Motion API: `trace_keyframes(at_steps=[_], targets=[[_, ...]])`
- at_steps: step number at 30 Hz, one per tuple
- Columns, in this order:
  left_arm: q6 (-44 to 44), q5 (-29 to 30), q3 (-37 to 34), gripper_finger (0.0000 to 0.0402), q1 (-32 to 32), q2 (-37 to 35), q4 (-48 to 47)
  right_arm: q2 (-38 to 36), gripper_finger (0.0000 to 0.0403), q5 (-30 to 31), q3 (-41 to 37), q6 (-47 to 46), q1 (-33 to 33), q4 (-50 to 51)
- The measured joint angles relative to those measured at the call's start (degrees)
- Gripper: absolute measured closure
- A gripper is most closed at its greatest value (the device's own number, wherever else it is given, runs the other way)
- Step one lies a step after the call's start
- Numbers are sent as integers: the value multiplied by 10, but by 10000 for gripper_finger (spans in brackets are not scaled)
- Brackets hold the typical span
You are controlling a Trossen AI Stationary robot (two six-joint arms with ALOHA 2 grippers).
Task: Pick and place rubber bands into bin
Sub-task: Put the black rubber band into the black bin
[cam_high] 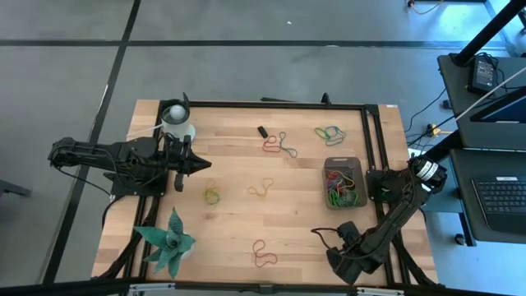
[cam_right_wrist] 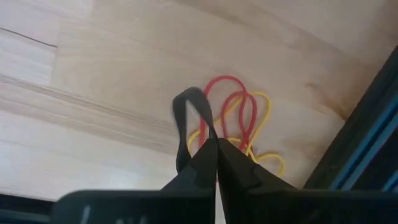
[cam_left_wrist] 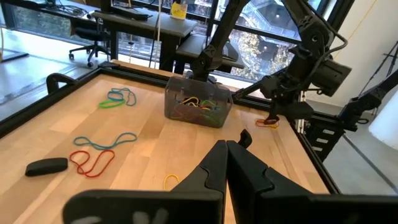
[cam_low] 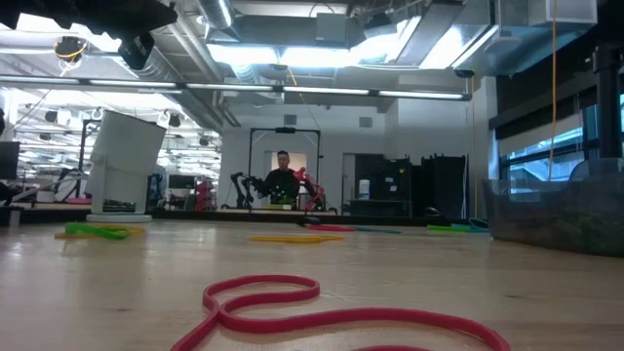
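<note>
Your right gripper [cam_right_wrist: 214,146] sat at the lower right of the overhead frame, near the counter's [cam_high: 238,222] front edge. In its wrist view the jaws were clenched above a small tangle of red and yellow rubber bands [cam_right_wrist: 239,118] lying on the pale, grained wood beside the dark frame rail. Whether they truly held a strand, I could not tell.

Your left gripper [cam_high: 197,166] waited at the left of the overhead frame, jaws clenched and holding nothing.

The bin [cam_high: 343,182], a dark grey low-walled tray with rounded corners, stood right of centre, already holding a bright heap of bands. More bands lay scattered: green and yellow ones in the middle, red near the front and back.

These loops looked thin, very light, soft and stretchy. I would judge that pinching where strands cross would grip best.
</note>
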State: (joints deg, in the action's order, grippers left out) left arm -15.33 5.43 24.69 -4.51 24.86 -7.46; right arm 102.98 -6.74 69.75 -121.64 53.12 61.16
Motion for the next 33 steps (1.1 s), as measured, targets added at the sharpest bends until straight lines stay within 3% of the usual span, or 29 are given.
trace_keyframes(at_steps=[12, 18, 24, 29, 33], targets=[[-19, 0, 0, 397, 0, 0, 0, 0, 401, 131, 11, 4, -13, 3], [-19, 7, 0, 398, 1, 0, 0, -11, 401, 248, 63, 20, -43, 128], [-19, 53, 0, 398, 1, 0, 0, -112, 402, 337, 66, 60, -90, 211], [-19, 56, 0, 398, 1, 0, 0, -230, 403, 332, 21, 114, -142, 247], [-19, 55, 0, 398, 1, 0, 0, -319, 403, 237, -44, 183, -205, 245]])
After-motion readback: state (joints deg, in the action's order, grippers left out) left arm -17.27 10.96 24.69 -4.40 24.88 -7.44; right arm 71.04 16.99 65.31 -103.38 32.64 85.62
